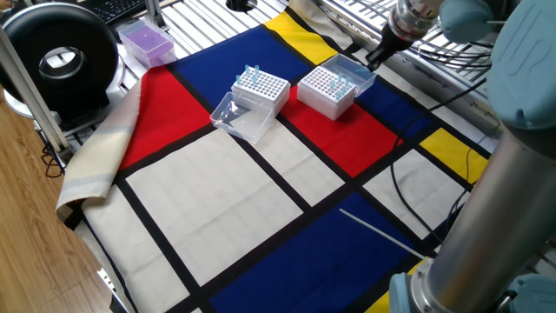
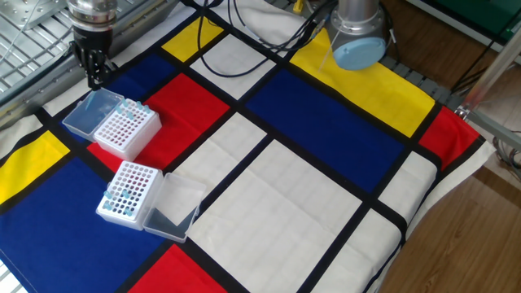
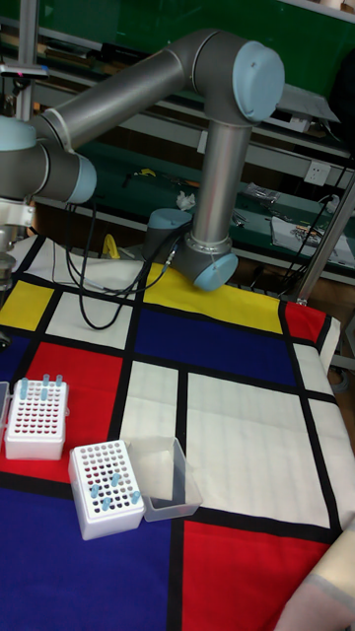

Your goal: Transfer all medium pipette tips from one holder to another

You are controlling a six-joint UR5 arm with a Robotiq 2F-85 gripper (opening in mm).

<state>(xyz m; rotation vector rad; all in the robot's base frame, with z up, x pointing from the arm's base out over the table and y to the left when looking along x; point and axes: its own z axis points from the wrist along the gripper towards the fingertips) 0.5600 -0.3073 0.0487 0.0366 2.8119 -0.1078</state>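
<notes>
While your claw [image 2: 95, 79] hangs just above the clear lid [image 2: 84, 114], fingers nearly together and seemingly empty, the medium pipette tips [image 2: 116, 198] stand in the white box [image 2: 129, 190] farther from you, with a few [image 2: 130, 107] in the box [image 2: 124, 130] beside that lid.

The table is covered by a colour-block cloth [image 2: 326, 187]; two white tip boxes [image 2: 126, 129] [image 2: 129, 190] are set on it near the gripper [image 2: 94, 80].
</notes>
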